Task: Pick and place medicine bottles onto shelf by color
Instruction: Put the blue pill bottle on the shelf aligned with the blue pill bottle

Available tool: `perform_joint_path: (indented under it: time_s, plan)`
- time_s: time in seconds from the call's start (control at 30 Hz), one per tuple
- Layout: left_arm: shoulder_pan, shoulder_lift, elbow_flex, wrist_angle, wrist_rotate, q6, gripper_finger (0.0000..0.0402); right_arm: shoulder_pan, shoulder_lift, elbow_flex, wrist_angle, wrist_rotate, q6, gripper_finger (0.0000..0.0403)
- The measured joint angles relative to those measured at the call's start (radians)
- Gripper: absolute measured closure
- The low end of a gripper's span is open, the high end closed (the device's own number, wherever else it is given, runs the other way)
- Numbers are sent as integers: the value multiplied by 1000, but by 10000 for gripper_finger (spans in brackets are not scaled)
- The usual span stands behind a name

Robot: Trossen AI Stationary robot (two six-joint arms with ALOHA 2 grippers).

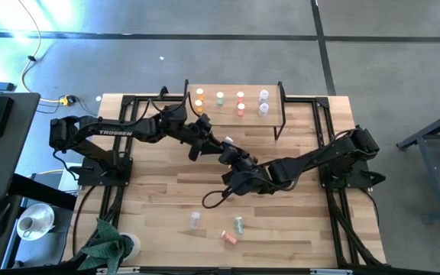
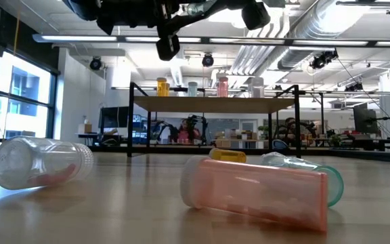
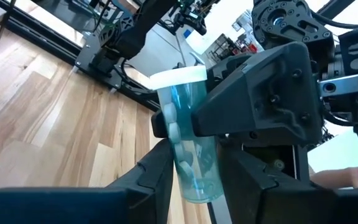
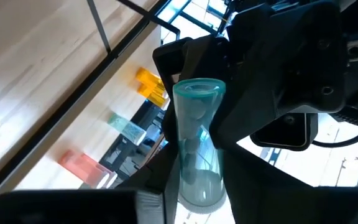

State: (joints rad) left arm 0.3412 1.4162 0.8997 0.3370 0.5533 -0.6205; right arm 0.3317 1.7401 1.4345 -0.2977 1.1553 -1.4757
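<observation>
**Green-tinted bottle held between both grippers above mid-table**

The two arms meet over the middle of the wooden table, in front of the shelf. The left gripper has its fingers closed against the lower body of a clear green-tinted bottle with a white cap. In the right wrist view the right gripper also brackets the same bottle, fingers close on either side of it — whether they press on it cannot be told. In the high view the two grippers touch nose to nose, left and right; the bottle between them is too small to make out there.

On the shelf top stand upright bottles in colour groups: orange, green, pink-red and clear.

Four bottles lie on their sides on the table, well apart from the grippers — a clear one, a green one, a pink one and an orange one. In the low view the pink bottle lies nearest, the clear one off to one side.
</observation>
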Motion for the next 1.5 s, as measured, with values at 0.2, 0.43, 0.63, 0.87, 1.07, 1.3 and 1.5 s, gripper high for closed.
perform_joint_path:
  time_s: [0.2,0.43,0.63,0.87,1.07,1.3,1.5]
  plan:
    - [12,0,-1,0,-2,5,300,0,0,0,4,-13,59,264]
    - [51,0,-1,0,11,8,300,-2,0,1,5,-11,89,224]
    - [79,0,0,9,-15,31,300,1,1,0,14,-33,132,220]
    - [130,0,0,4,-5,62,300,6,1,0,19,-23,224,219]
    - [179,-9,0,1,-7,183,300,5,1,0,18,-19,380,219]
    - [196,-13,0,4,-14,288,300,2,1,0,18,-14,562,219]
    - [193,-46,-18,15,-16,362,300,-20,1,0,16,-30,744,219]
